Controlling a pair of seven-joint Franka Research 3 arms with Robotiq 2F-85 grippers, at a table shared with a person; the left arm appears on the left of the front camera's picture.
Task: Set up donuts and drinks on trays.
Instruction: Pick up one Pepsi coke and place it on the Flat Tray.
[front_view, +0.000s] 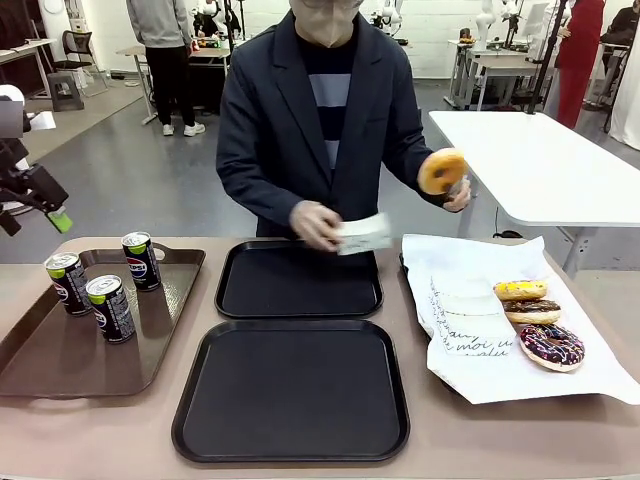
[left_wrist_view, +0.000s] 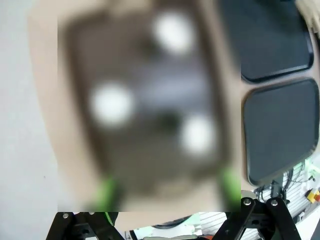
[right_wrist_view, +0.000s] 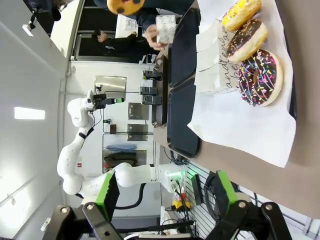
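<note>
Left claw: fingers wide apart, nothing between them, raised over the brown tray.
Right claw: fingers apart and empty, held off the desk, facing the white paper sheet.
Drinks: three cans stood upright on the brown tray, near each other but not touching.
Black trays: far tray and near tray lay just beside each other at the desk's middle, both bare.
Golden donut: held up in the air by one hand of the person, above the sheet's far corner.
Paper sleeve: gripped by the person's other hand over the far tray's far edge.
Donuts on the sheet: yellow-glazed donut touched the chocolate donut beside it; the sprinkled donut lay nearest the robot.
Sleeve stack: lay flat on the sheet, just beside those donuts.
</note>
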